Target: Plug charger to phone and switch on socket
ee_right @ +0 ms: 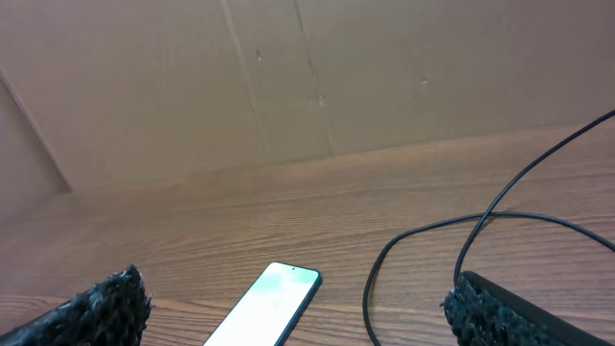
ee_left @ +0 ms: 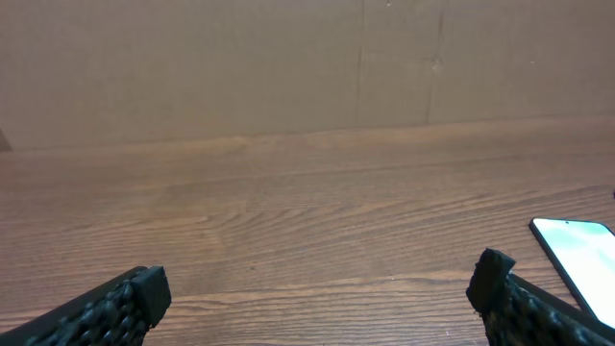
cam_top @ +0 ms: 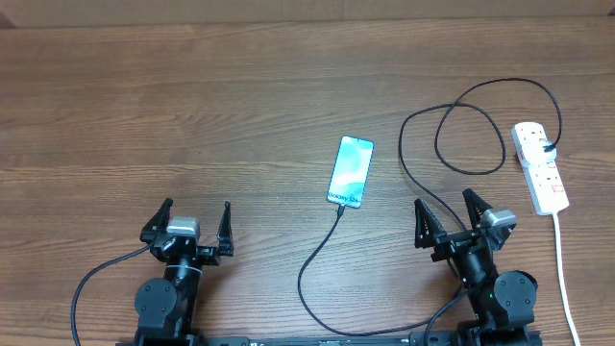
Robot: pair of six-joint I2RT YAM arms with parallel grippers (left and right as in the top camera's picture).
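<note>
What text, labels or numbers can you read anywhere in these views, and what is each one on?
Only one text can be read for certain.
On the phone: one line of small lettering near the lower end of the screen, reading 'Galaxy S24'.
On the power strip: only red marks show, with no readable label.
Both wrist views: no text at all.

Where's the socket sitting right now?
In the overhead view the socket lies at far right, just beyond and right of the right gripper, with the charger looping to its left.

Black charger loops from white socket to the lit phone.
</note>
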